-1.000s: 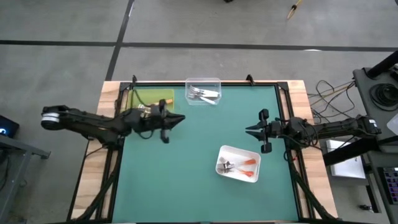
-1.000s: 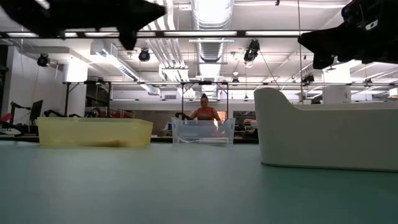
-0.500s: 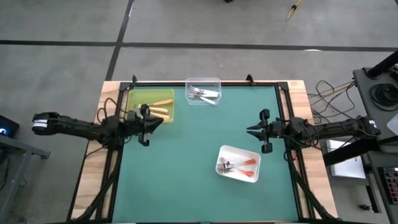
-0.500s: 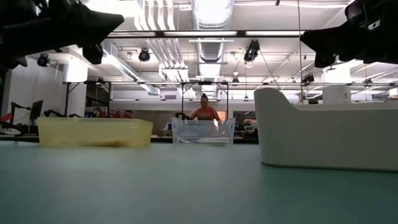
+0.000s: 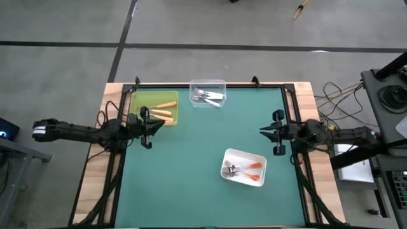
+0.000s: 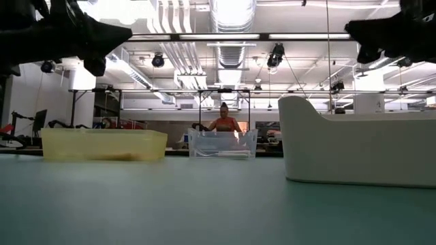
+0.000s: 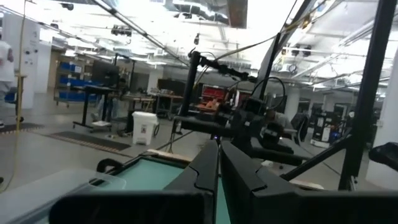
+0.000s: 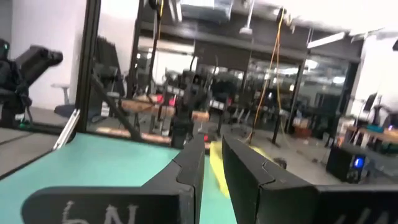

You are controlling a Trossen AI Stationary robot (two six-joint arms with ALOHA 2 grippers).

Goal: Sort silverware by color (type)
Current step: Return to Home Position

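1. With no fork left loose on the green mat (image 5: pixel 203 137), the sorting looks done. Both arms hang level over the table's side edges, which reads as the return to rest.
2. The silverware sits in three bins. Light-orange forks (image 5: pixel 165 105) lie in the yellow bin (image 5: pixel 140 100) at the far left corner. White-handled forks (image 5: pixel 211 97) are in the clear bin (image 5: pixel 193 86) at the far edge. Red-orange forks (image 5: pixel 254 166) are in the white bin (image 5: pixel 247 153), nearer the right side.
3. The left gripper (image 5: pixel 159 122) hovers just beside the yellow bin. Its fingers are pressed together and carry nothing.
4. The right gripper (image 5: pixel 264 131) hangs over the mat's right edge, apart from the white bin. Its fingers stand a narrow slit apart and it is empty.
5. Judged from this, the next move asks only that each arm fold back clear of the bins without brushing a rim. No further pick seems called for, unless a fork lies hidden behind a bin wall, which the low view cannot settle.
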